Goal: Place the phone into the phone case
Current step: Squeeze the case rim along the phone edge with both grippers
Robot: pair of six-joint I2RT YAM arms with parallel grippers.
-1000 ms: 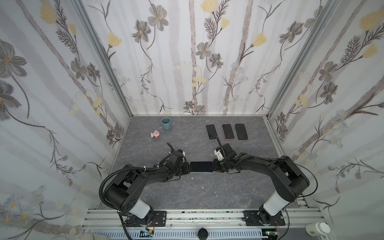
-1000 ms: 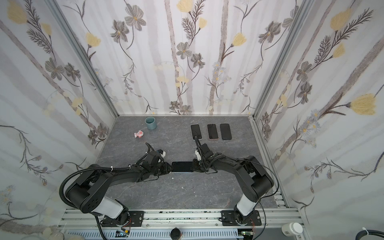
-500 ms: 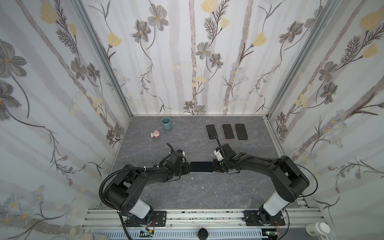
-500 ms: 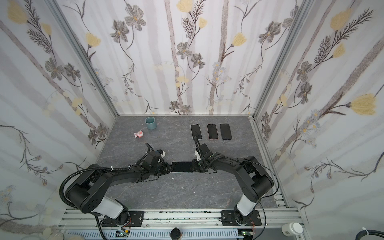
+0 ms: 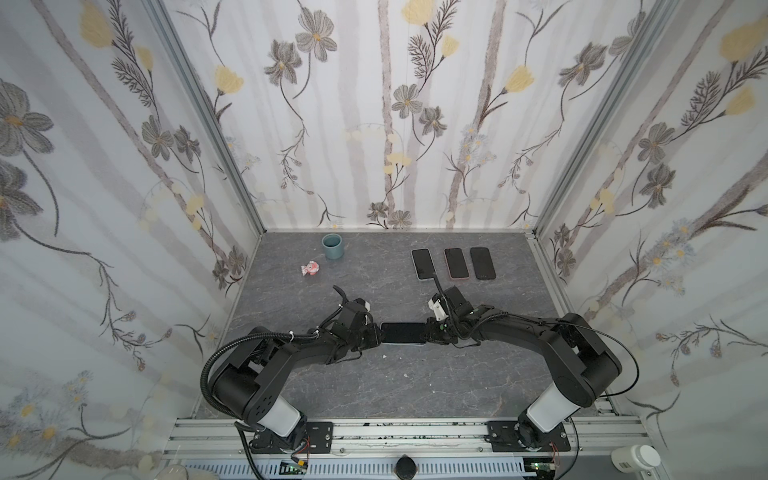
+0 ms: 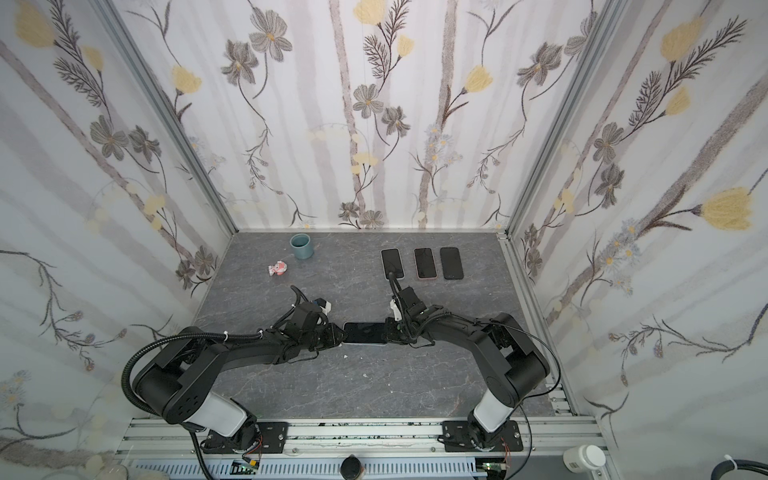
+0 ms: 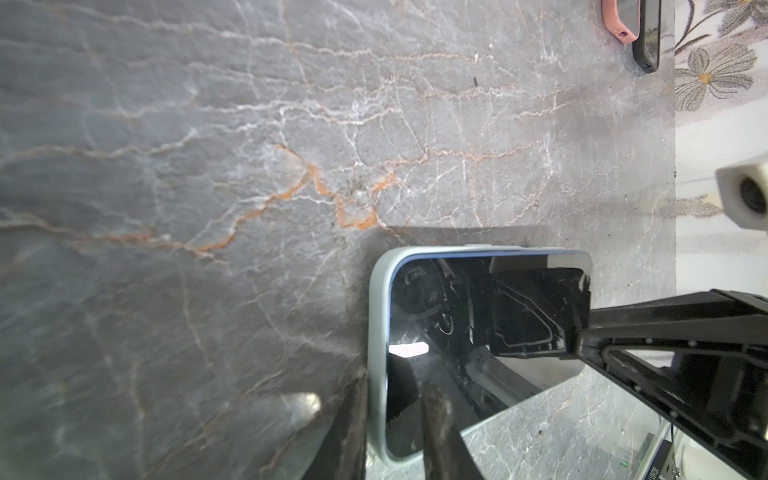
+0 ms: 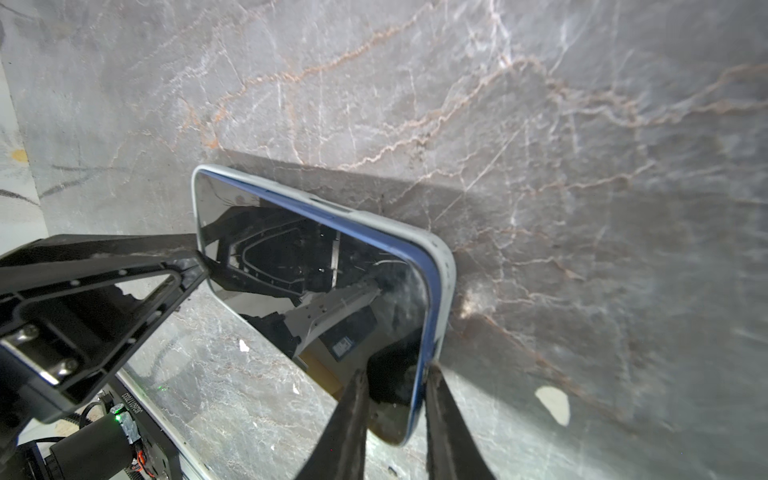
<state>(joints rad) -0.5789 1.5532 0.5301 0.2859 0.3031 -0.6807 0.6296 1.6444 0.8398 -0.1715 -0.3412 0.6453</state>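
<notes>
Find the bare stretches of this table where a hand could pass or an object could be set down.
Free: the back strip between the cup and the row of three phones; the front table band along the rail. Crowded: the centre, where the left gripper and right gripper clamp their fingers on the phone and phone case.
</notes>
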